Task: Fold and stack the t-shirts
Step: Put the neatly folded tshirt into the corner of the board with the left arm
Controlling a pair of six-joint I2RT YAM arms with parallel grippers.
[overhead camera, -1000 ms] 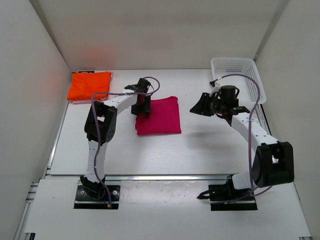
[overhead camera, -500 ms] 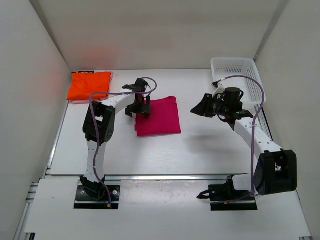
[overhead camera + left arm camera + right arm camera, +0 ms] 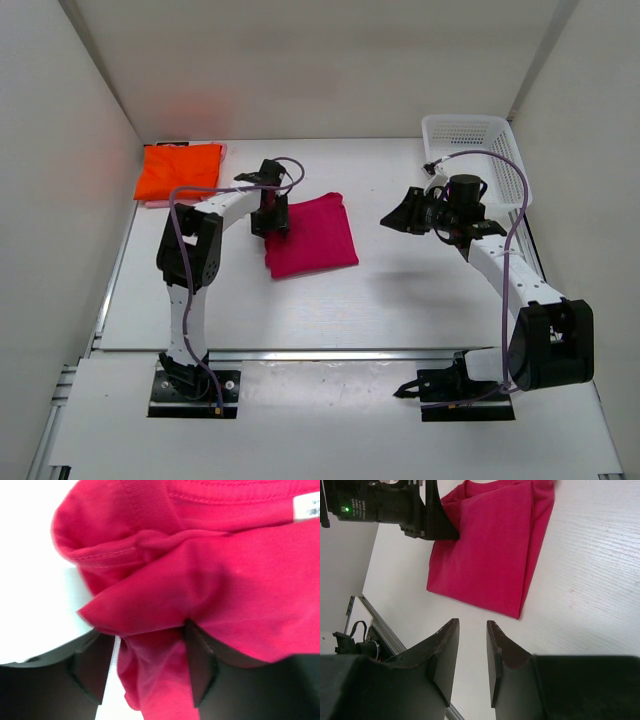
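Observation:
The deep magenta t-shirt (image 3: 312, 236) lies folded and slightly skewed in the middle of the table; it also shows in the right wrist view (image 3: 490, 550). My left gripper (image 3: 271, 216) sits at its left edge, closing on a bunched fold of the magenta fabric (image 3: 150, 675) that fills the gap between its fingers (image 3: 142, 630). The bright orange t-shirt (image 3: 178, 170) lies folded at the back left on the light pink one, of which only a thin edge (image 3: 158, 204) shows. My right gripper (image 3: 400, 215) hovers right of the magenta shirt, open and empty (image 3: 472, 622).
A white plastic mesh basket (image 3: 468, 118) stands at the back right, just behind my right arm. White walls close in the table on the left, back and right. A metal rail (image 3: 330, 353) runs along the table's near edge.
My left gripper began closing on the magenta shirt's left edge and shifted left, pulling that side so the shirt now lies skewed. The right gripper rose slightly, then held still.

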